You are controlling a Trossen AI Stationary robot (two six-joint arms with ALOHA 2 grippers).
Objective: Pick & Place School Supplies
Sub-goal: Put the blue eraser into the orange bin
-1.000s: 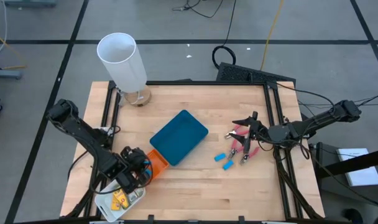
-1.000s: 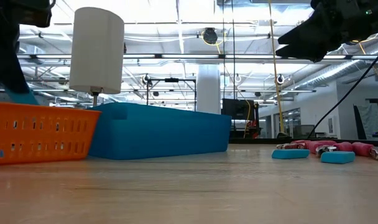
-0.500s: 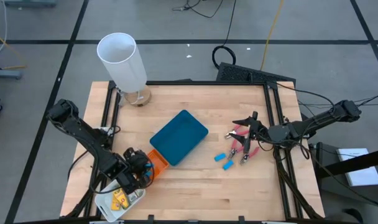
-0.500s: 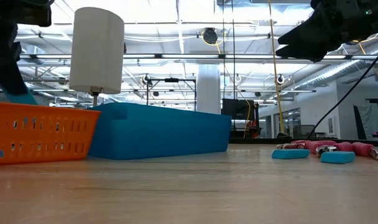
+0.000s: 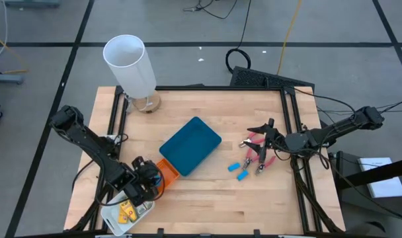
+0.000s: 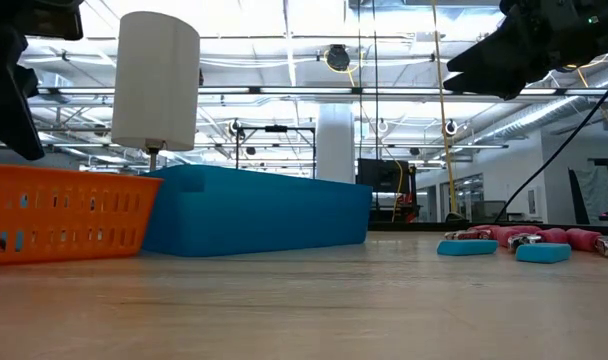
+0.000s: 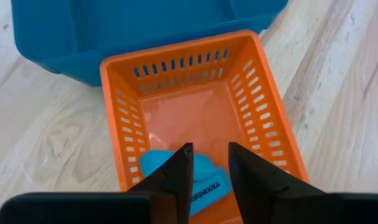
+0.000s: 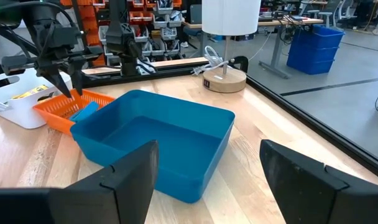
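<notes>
Left gripper: mine, hanging right over the orange tray, fingers a little apart with a clear gap between them, nothing pinched.
Blue pieces in tray: two light-blue oblong pieces lie on the orange tray's floor, just under my left fingertips, at the end away from the teal tray.
Orange tray: sits on the table with one short end against the teal tray.
Right gripper: mine too, waiting above the table's right side, fingers spread wide, empty.
Pliers: three pink-handled pliers lie on the wood under and just beside my right gripper, close together.
Loose blue pieces: two more light-blue pieces rest on the table between the teal tray and the pliers.
Yellow pieces: small yellow blocks sit in the white tray at the table's front-left corner, just beside my left arm.
White cylinder: stands upright at the back-left corner, well apart from everything.
</notes>
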